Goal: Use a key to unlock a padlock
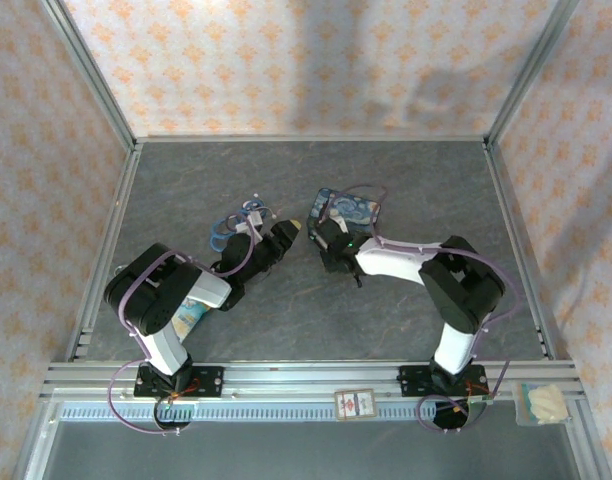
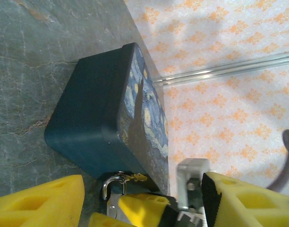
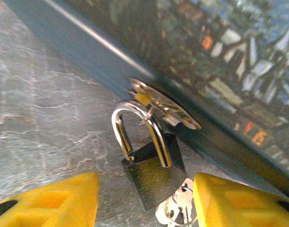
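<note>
Black and small, the padlock (image 3: 151,177) hangs by its shackle (image 3: 156,137) from the hasp (image 3: 163,106) on the side of the tin (image 3: 220,61), its body low against the grey table (image 3: 45,104). Only one leg of the shackle sits in the body. The keys (image 3: 175,210) lie bunched at the foot of the body, touching it; whether one is in the keyhole cannot be told. The right gripper (image 3: 145,189) is open. Its yellow fingers (image 3: 50,201) stand one on each side of the padlock, with a gap to the body on both sides, and the keys lie just beside one finger.

From the left wrist, the tin (image 2: 88,118) shows its dark blue side and painted lid, and the shackle (image 2: 109,185) glints at its lower corner. The left gripper (image 2: 143,194) is open too, its fingers (image 2: 40,203) wide apart and holding nothing. A yellow tip of the right gripper (image 2: 140,208) shows between them, just below the shackle.

From above, the tin (image 1: 351,210) sits near the middle of the table (image 1: 286,170). The left gripper (image 1: 284,232) points at it from the left, and the right gripper (image 1: 328,242) is just beside its near edge. The two tips are near each other.
</note>
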Robot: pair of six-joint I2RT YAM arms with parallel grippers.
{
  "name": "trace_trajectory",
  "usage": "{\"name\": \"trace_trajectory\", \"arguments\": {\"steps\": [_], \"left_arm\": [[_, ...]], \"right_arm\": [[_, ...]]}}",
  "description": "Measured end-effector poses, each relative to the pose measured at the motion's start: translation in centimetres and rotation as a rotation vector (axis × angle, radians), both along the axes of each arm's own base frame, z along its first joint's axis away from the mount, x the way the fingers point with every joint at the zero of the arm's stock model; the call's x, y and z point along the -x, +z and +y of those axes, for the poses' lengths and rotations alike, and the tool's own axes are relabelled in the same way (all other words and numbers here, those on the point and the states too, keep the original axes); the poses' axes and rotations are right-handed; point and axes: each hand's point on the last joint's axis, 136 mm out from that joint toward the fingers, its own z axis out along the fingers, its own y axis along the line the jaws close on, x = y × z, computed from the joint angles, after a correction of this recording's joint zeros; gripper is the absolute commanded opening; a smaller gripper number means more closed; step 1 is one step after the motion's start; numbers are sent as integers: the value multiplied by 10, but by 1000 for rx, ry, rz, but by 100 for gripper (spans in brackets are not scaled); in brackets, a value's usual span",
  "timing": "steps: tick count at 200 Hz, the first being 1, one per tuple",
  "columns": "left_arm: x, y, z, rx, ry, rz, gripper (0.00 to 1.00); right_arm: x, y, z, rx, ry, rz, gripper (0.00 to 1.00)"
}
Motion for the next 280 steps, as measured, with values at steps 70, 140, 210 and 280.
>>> {"name": "trace_trajectory", "arguments": {"steps": [70, 140, 210, 280], "left_arm": [[-1, 1, 1, 2, 4, -4, 64], [0, 0, 6, 2, 11, -3, 64], [9, -1, 11, 21, 15, 0, 65], [9, 6, 11, 23, 13, -31, 76]], "right_arm": [[-8, -7, -1, 61, 25, -39, 34], [-15, -4, 3, 72, 77, -66, 25], [-20, 1, 3, -60, 131, 10, 0], [-15, 1, 12, -158, 260, 92, 0]]}}
